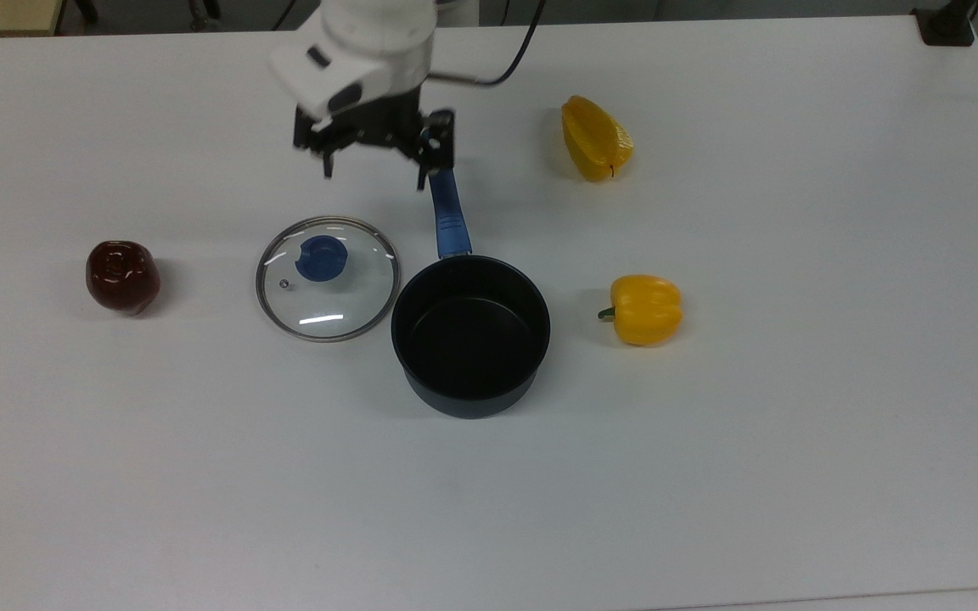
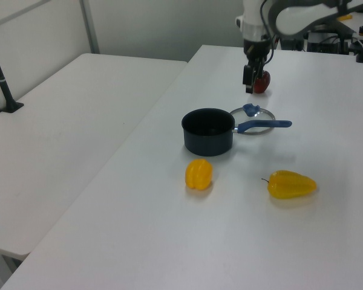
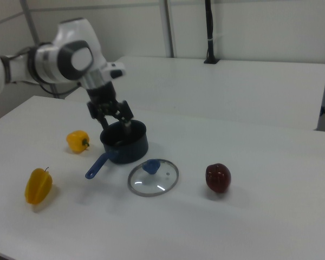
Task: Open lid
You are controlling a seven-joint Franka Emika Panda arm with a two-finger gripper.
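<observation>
Glass lid [image 1: 327,277] flat on table [image 1: 795,424], off saucepan [image 1: 470,335], beside it on top view's left. Gripper [image 1: 374,170] raised, fingers spread, empty, toward table's far edge from blue knob [image 1: 323,258]. Task looks complete.

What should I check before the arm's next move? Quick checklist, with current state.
1. Lid off the saucepan: ok, it lies flat on the table, at the saucepan's left in the top view.
2. End effector released: ok, fingers open, nothing between them.
3. End effector clear of the lid: ok, raised well above the table in the right view.
4. Saucepan upright and empty: ok.
5. Lid apart from the saucepan: cannot tell, their rims look very close in the top view.
6. Red pepper and both yellow peppers away from the lid: ok.
</observation>
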